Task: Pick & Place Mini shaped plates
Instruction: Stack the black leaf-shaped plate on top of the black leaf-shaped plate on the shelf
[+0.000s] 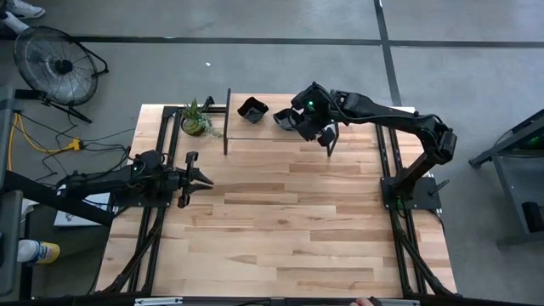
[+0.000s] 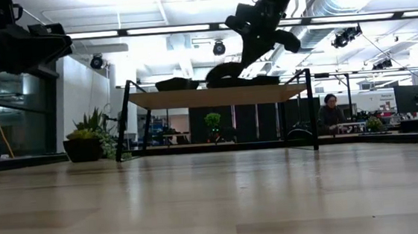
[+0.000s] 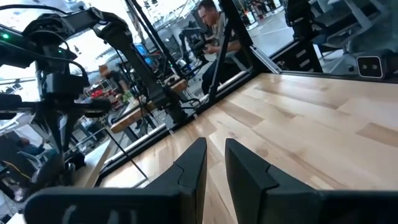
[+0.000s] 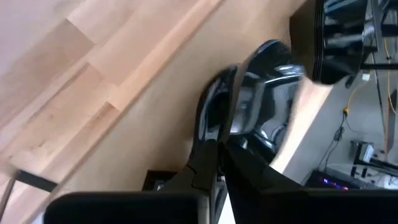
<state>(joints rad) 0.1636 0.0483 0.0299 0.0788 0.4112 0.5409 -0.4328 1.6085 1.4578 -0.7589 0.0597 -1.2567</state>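
- Our right gripper is over the far side of the worktop, above the raised shelf there.
- In the right wrist view its fingers pinch the rim of a glossy black plate; the hold is narrow, right at the edge.
- In the low view that plate hangs tilted just above the shelf. We cannot tell whether it touches the board yet.
- Another plate sits on the shelf just beside the held one, towards the plant.
- Our left gripper waits near the left edge, raised over bare wood, well apart from the shelf. Its fingers stand slightly apart with nothing between them.
- Risk, as we judge it: an edge pinch on a glossy rim could slip, and the tilted plate might swing or drop before it is seated.
- If we let go while the plate is tilted, it may land on its rim, rock, and slide towards the shelf edge.
- Lowered off line, it could knock the neighbouring plate and push it out of place.
- The shelf frame posts stand close by, so a careless exit might clip them.
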